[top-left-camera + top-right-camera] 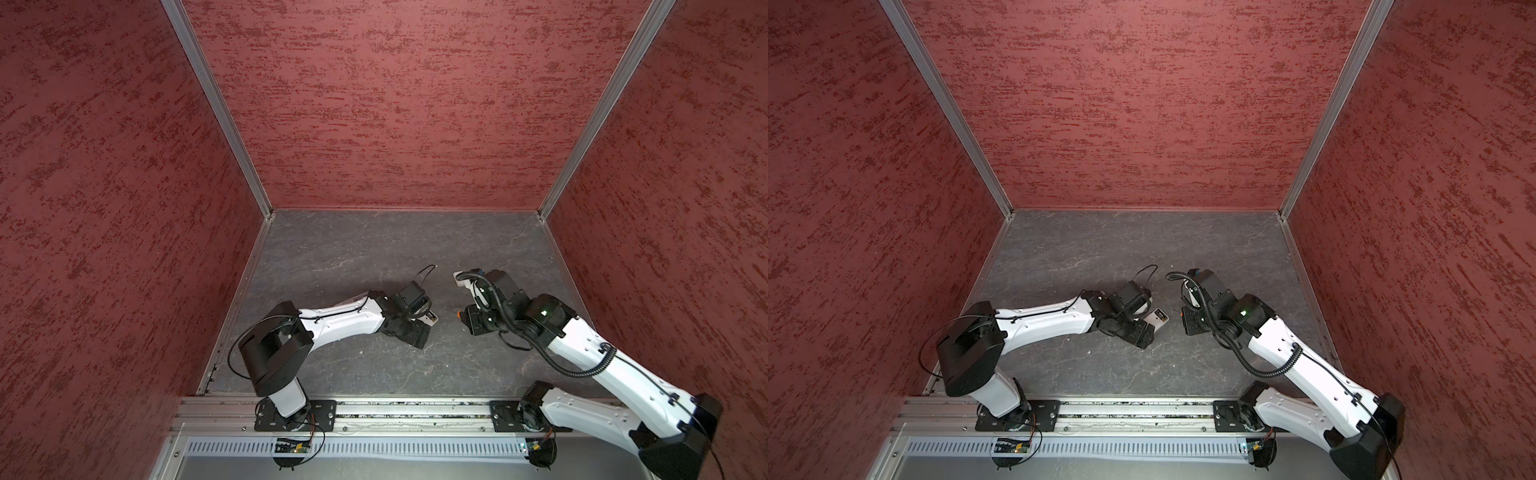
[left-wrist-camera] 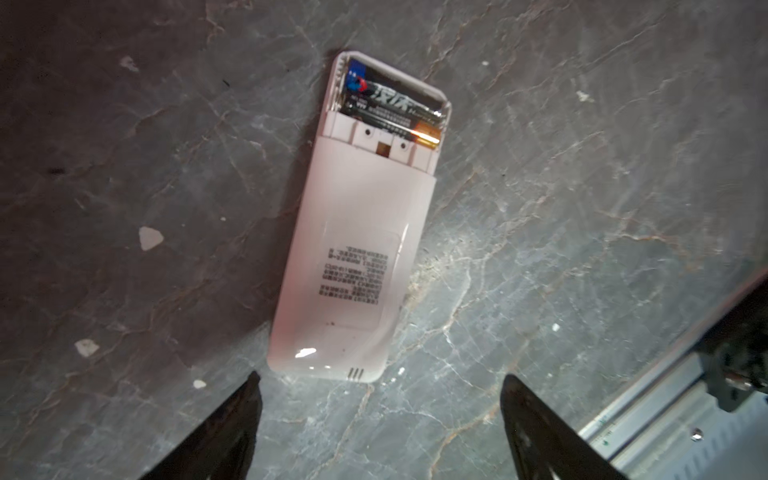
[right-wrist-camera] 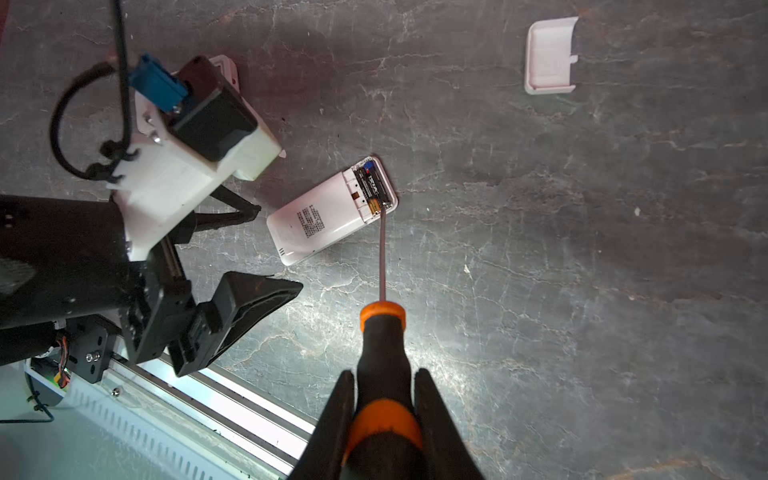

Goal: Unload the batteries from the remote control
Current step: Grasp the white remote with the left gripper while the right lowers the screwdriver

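- The grey, veined worktop (image 1: pixel 374 257) carried everything; red textured walls closed it in on three sides.
- The left gripper (image 2: pixel 380 377) hung low over the worktop with its jaws wide apart, one on each side of the remote's closed end; whether they touched it could not be told.
- The right gripper (image 3: pixel 384 374) had its jaws clamped on the black-and-orange handle of a screwdriver (image 3: pixel 382 332); the thin shaft pointed toward the remote, its tip still in the air short of it.
- The remote control (image 2: pixel 357 249) lay flat near the middle of the worktop, between the two grippers, white, back side up, with a printed label; its battery bay stood uncovered at one end.
- A small white cover (image 3: pixel 550 54) lay inner side up, well apart from the remote.
- The batteries (image 2: pixel 390 108), two, sat side by side across the open bay; each was black with white lettering; a blue patch showed at one end and a gold band at the other.
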Robot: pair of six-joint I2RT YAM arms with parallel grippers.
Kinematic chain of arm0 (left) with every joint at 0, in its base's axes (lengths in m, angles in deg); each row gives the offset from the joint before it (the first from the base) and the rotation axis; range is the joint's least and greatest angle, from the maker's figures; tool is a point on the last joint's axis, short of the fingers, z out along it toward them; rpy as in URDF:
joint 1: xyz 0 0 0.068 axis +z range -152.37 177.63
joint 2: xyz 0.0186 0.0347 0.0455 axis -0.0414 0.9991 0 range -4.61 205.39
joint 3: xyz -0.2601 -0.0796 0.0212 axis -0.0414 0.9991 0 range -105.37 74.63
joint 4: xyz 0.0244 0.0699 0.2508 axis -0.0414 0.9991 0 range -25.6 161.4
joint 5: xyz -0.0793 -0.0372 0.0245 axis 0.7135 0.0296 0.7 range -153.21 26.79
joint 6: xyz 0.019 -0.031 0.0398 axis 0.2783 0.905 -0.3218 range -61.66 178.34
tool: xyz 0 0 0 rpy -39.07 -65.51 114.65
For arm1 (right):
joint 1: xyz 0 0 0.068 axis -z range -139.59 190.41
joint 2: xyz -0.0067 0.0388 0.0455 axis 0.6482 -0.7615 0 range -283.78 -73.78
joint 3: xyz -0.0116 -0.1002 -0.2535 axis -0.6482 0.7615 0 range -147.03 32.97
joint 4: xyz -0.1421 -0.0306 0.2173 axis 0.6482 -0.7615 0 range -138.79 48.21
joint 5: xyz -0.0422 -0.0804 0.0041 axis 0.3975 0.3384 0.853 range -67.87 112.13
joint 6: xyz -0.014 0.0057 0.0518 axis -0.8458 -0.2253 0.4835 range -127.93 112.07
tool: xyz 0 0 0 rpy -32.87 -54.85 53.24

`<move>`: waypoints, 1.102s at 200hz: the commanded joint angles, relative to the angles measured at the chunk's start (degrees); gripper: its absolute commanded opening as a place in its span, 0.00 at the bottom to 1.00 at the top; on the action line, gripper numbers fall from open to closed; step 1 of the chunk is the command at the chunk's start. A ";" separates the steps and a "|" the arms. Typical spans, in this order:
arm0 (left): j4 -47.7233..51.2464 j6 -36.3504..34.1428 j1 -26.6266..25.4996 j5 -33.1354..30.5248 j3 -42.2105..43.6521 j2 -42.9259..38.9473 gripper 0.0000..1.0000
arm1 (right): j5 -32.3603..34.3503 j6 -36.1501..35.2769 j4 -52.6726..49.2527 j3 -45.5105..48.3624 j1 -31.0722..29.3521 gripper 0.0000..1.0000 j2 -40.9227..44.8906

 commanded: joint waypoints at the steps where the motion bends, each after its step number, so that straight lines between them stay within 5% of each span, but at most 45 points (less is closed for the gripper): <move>1: -0.05 -3.76 -0.54 -4.75 -1.47 2.08 0.88 | -1.23 -1.14 2.43 0.57 -0.13 0.00 -0.23; 146: -1.92 -11.66 -1.39 -5.78 -0.36 7.87 0.62 | -3.47 -3.58 7.32 3.73 -0.08 0.00 -4.78; 220: -2.08 -12.83 -1.31 -4.93 0.90 7.52 0.61 | -3.90 -2.11 7.10 3.22 -0.10 0.00 -9.15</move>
